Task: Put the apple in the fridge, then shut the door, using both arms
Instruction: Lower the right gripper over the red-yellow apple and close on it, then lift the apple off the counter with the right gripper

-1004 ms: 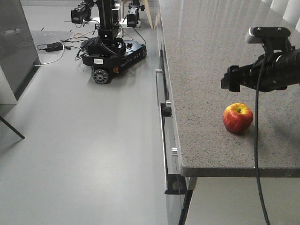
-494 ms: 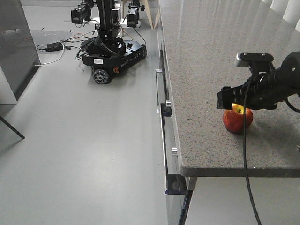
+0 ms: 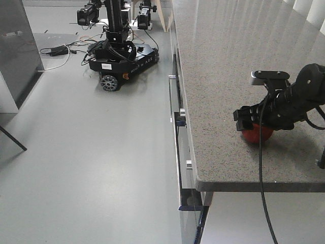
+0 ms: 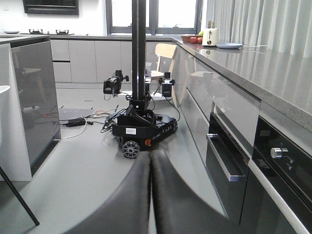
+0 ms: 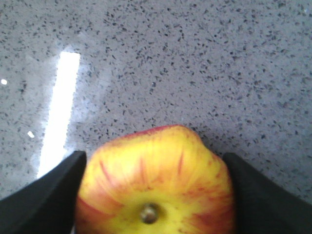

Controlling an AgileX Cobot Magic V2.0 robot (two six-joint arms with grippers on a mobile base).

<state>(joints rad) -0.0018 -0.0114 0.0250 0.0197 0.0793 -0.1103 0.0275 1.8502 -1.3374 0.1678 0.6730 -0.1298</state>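
The apple (image 5: 156, 170), yellow round the stem with red streaks, sits on the speckled grey countertop (image 3: 223, 76) near its front edge. Only its red underside (image 3: 256, 135) shows in the front view, under the black right arm. My right gripper (image 5: 155, 195) is down over it and open, one finger (image 5: 44, 200) close against each side. My left gripper (image 4: 150, 163) is shut and empty, pointing level, high over the floor. A tall dark grey panel (image 3: 15, 46) at the far left looks like the fridge; its door and inside do not show.
Another black wheeled robot base (image 3: 122, 61) with cables stands on the floor beyond. Dark cabinet fronts with metal handles (image 3: 177, 152) run under the counter edge. A thin black leg (image 3: 12, 138) slants at the left. A cable (image 3: 261, 193) hangs from the right arm.
The right arm came down, from above the apple to around it, so its fingers now flank the fruit. The apple has not moved.
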